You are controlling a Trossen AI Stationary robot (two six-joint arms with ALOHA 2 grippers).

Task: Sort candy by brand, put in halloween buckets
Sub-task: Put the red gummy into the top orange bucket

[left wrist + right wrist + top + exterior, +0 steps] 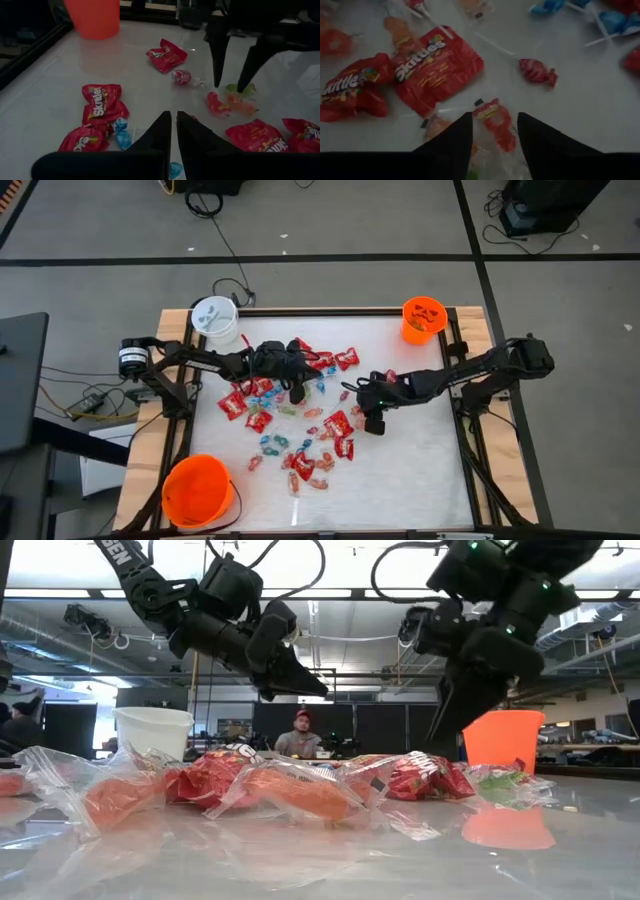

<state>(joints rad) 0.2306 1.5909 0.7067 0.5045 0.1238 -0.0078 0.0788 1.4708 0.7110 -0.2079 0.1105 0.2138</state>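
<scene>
Just beneath the right gripper (pixel 494 131), fingers parted, lies a clear-wrapped orange candy (pixel 492 122), its long axis running between them, beside a Skittles packet (pixel 436 67). Nearest it, the left gripper (pixel 174 131) hovers clenched and empty.

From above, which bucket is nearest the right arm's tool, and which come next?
Measured from the right tool in the high view:
1. Small orange pail, at the far right corner.
2. White pail, at the far left corner.
3. Big orange pail, at the near left corner.
The last two are close to call.
</scene>
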